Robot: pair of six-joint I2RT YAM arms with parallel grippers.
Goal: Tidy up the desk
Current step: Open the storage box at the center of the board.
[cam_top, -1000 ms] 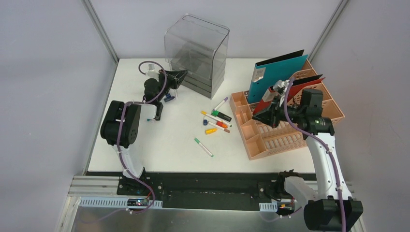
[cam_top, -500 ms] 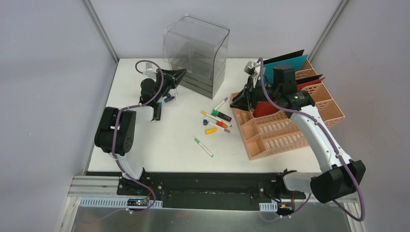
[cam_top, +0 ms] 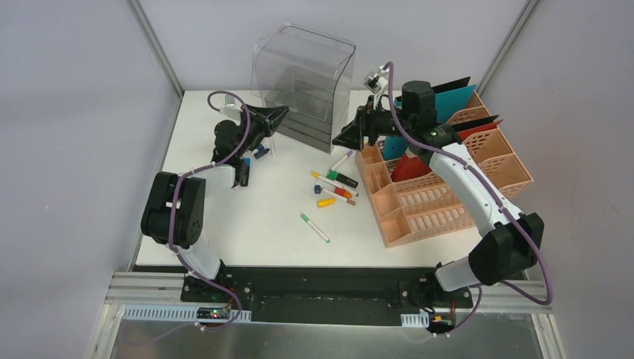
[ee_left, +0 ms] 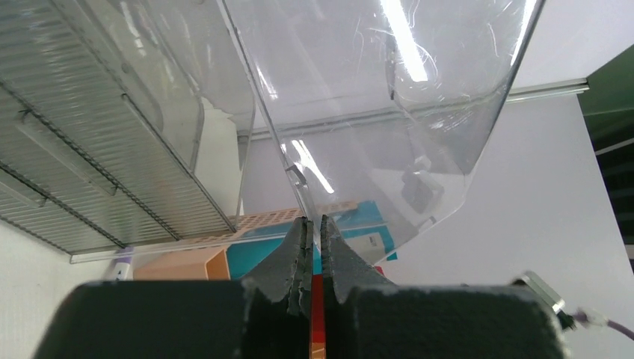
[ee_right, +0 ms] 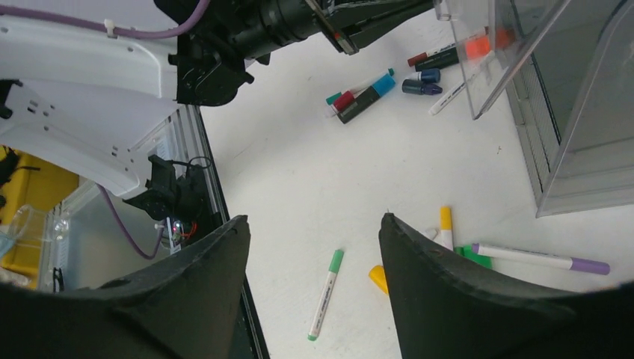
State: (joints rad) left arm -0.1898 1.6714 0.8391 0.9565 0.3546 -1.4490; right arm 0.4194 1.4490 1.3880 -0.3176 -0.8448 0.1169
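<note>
The white desk point(cam_top: 247, 217) is lying flat between the grey walls, with loose markers point(cam_top: 335, 185) scattered around its middle. Near its far edge the left gripper point(ee_left: 314, 221) is sitting up against the clear drawer box point(cam_top: 303, 75), its jaws pressed together and a thin clear panel edge running right down to the tips. The right gripper point(ee_right: 314, 224) is hovering with its jaws spread wide and nothing between them. It is above the desk by the far left corner of the peach rack point(cam_top: 448, 217), which is standing along the right edge.
</note>
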